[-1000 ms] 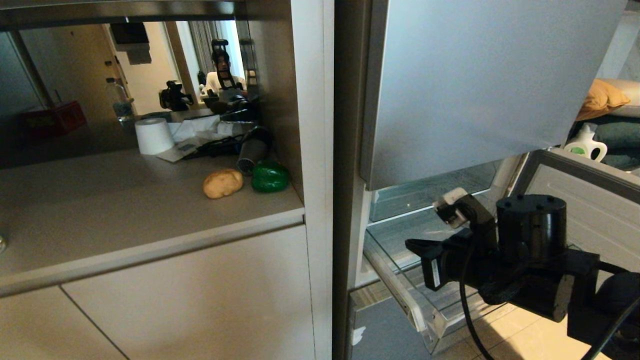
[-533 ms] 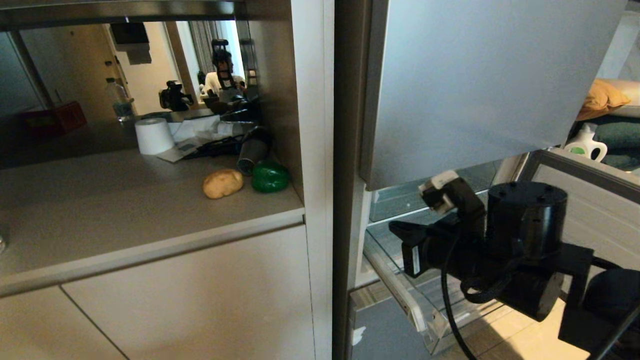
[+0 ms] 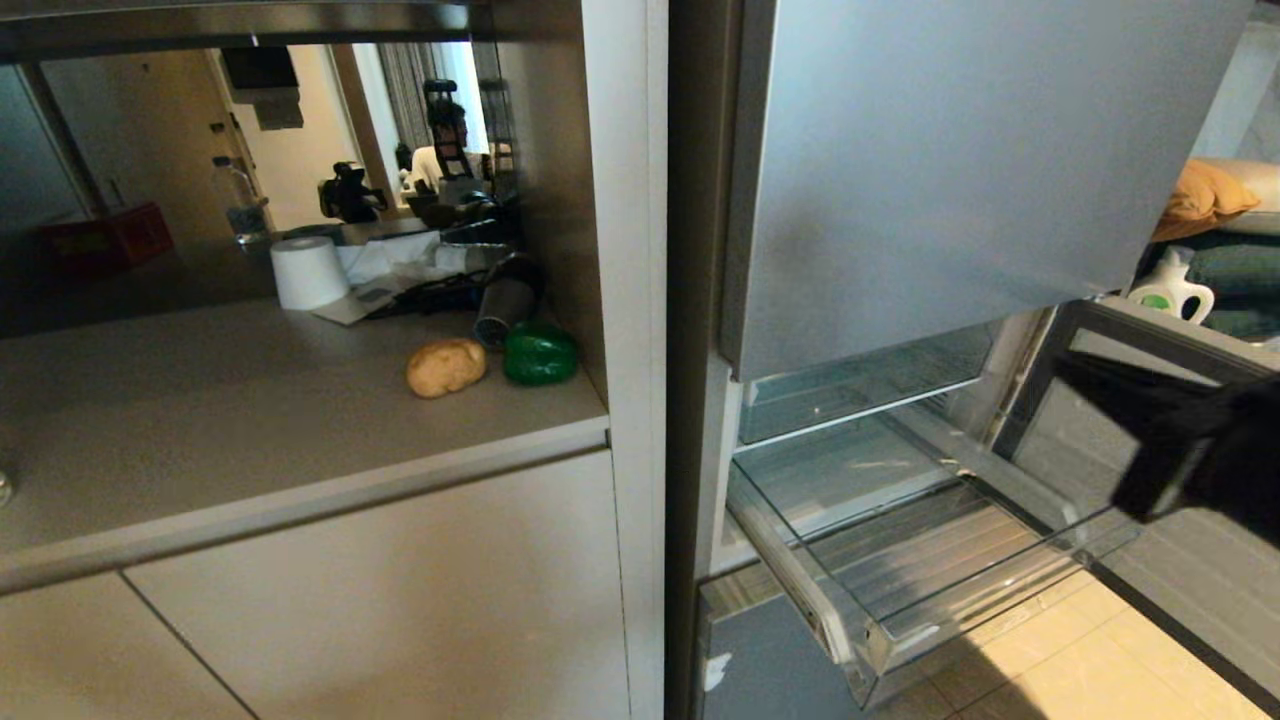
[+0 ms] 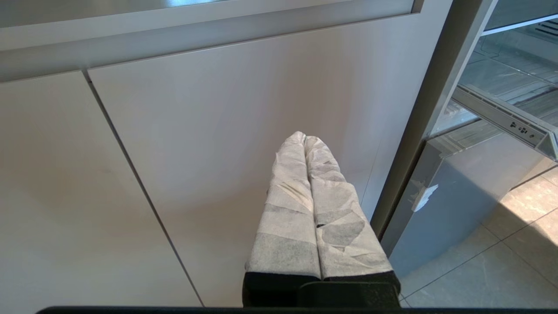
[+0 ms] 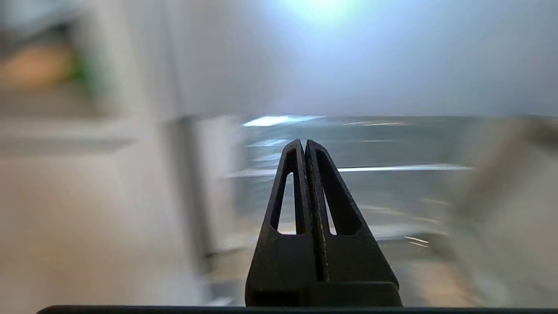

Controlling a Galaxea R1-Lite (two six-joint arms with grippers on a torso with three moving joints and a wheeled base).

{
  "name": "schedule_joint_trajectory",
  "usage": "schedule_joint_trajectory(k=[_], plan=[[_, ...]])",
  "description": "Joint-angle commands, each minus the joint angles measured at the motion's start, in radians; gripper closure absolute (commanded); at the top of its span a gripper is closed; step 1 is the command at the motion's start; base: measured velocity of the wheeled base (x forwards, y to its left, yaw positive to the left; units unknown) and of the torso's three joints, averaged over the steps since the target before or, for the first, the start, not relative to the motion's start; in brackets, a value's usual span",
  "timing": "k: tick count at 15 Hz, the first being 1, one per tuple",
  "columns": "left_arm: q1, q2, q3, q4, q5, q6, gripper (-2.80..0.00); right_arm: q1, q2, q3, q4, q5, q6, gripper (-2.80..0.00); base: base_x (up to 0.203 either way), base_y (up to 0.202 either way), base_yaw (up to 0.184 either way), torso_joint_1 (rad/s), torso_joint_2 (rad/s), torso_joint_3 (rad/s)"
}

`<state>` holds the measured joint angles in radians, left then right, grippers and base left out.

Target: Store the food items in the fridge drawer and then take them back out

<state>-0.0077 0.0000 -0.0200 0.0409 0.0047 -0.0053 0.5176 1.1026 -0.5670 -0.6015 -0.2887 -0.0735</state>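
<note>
Standing open beside the cabinet, the drawer (image 3: 900, 560) juts out from the fridge (image 3: 960, 170) with nothing lying in its clear bin. The potato (image 3: 446, 366) and the pepper (image 3: 540, 353) sit side by side, close together, on the counter (image 3: 250, 420), near its right-hand corner by the cabinet's side wall and well apart from the drawer. A paper roll (image 3: 309, 271) and a tangle of cables stand further back on the same counter.

The right gripper (image 5: 305, 146) has its black fingers pressed together and holds nothing; in the head view only a dark blur of that arm (image 3: 1190, 440) shows at the right edge, over the drawer's far side. The left gripper (image 4: 304, 138), its wrapped fingers also pressed together and empty, hangs low in front of the cabinet door (image 4: 244, 131).

By my reading the opening step is done and the storing step is just beginning: neither food item has been picked up yet. The next move is for the right arm to draw back to the right, out of the head view, leaving both items on the counter untouched.
</note>
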Motion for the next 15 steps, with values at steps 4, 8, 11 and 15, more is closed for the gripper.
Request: schedule_joint_trajectory(k=[4, 8, 11, 15], plan=[[0.0, 0.002, 0.0, 0.0, 0.001, -0.001, 0.0, -0.309, -0.583, 0.159, 0.16, -0.003, -0.009, 0.0, 0.0, 0.0, 0.0, 0.0, 0.0, 0.0], [0.0, 0.002, 0.0, 0.0, 0.0, 0.001, 0.0, -0.415, -0.836, 0.432, 0.335, 0.027, 0.018, 0.0, 0.0, 0.0, 0.0, 0.0, 0.0, 0.0], [0.0, 0.002, 0.0, 0.0, 0.0, 0.001, 0.0, -0.438, -0.83, 0.591, 0.359, 0.181, 0.029, 0.0, 0.0, 0.0, 0.0, 0.0, 0.0, 0.0], [0.0, 0.002, 0.0, 0.0, 0.0, 0.001, 0.0, -0.439, -0.83, 0.599, 0.467, 0.271, 0.097, 0.0, 0.0, 0.0, 0.0, 0.0, 0.0, 0.0]])
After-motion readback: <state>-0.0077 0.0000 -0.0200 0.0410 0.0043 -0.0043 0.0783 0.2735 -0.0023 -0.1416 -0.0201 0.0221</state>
